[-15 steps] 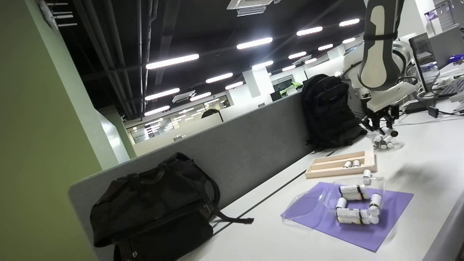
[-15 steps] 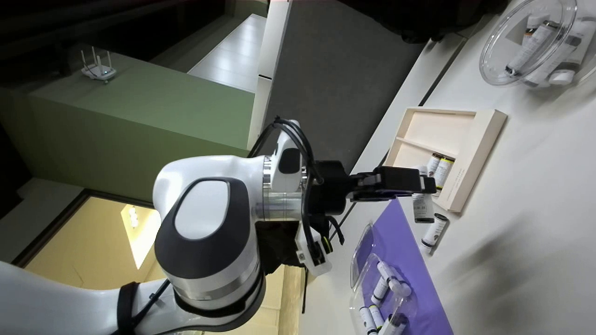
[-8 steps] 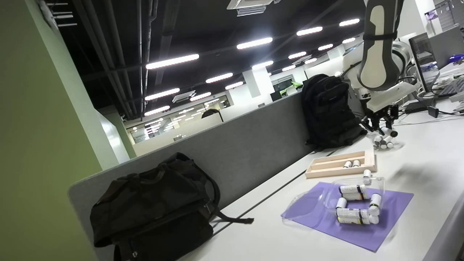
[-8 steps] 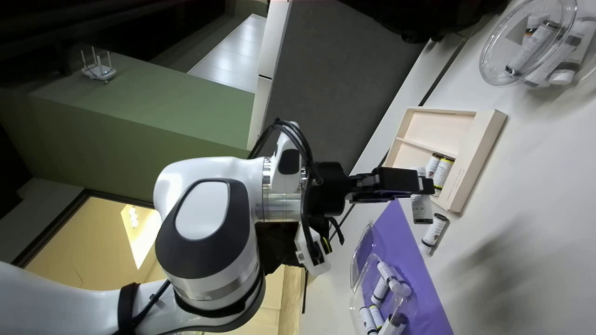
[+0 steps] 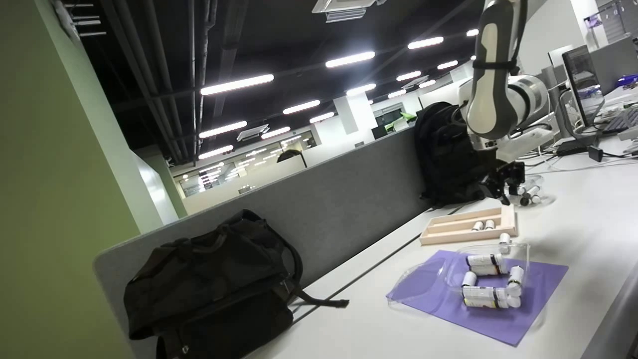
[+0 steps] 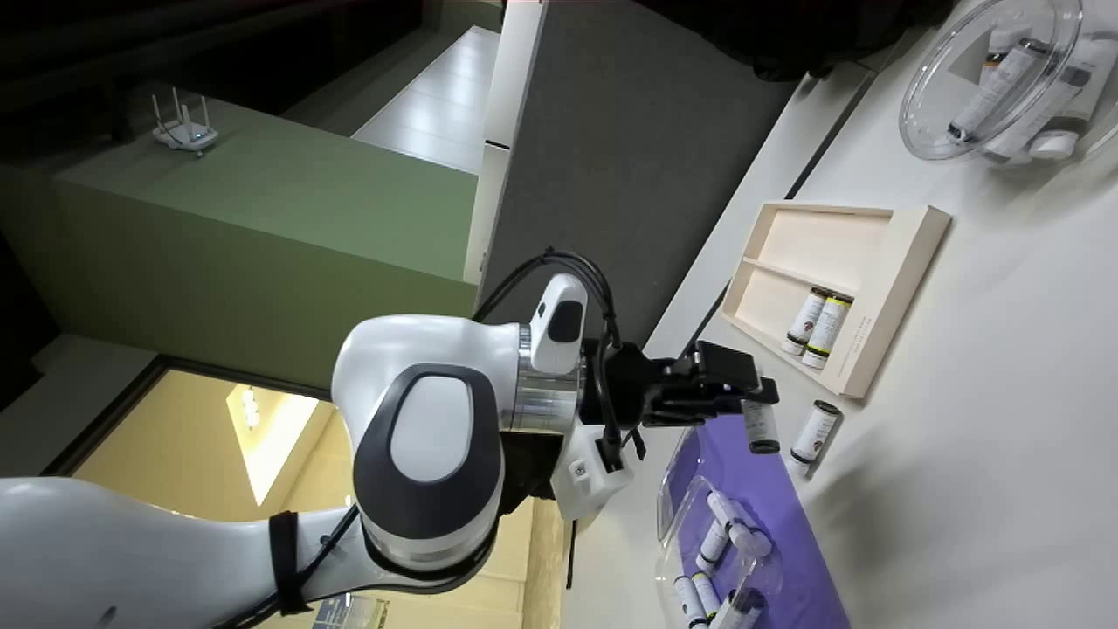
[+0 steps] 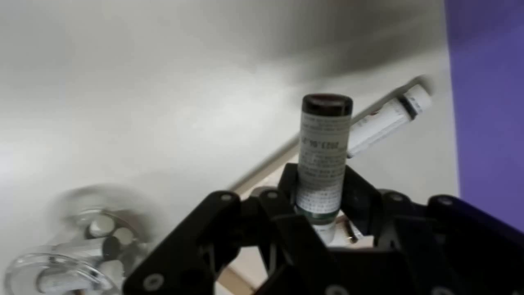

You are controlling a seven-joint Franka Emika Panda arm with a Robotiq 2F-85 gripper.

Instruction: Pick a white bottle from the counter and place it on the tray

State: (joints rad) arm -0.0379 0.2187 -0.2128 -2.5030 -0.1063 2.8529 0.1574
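My gripper [image 7: 321,180] is shut on a white bottle [image 7: 325,143] with a dark end. In an exterior view the gripper [image 6: 769,390] holds this bottle [image 6: 760,428] tilted, in the air above the white counter [image 6: 1004,393]. The light wooden tray [image 6: 900,301] lies beyond it; it also shows in an exterior view [image 5: 428,240], and its edge in the wrist view [image 7: 266,174]. Two white bottles [image 6: 827,330] lie side by side in one tray compartment. Another white bottle [image 6: 815,432] lies on the counter beside the tray; it also shows in the wrist view [image 7: 380,125].
A purple mat [image 5: 538,279] bears a clear container with several bottles [image 5: 483,294]. Another clear container with bottles [image 6: 1004,87] stands past the tray's far end. A grey partition [image 5: 344,199] and a black backpack [image 5: 448,149] stand along the back of the counter.
The arm and held bottle have moved; in one exterior view they shift left toward the tray, in another they shift down and left. The tray's bottles now show more fully. The bottle stays gripped.
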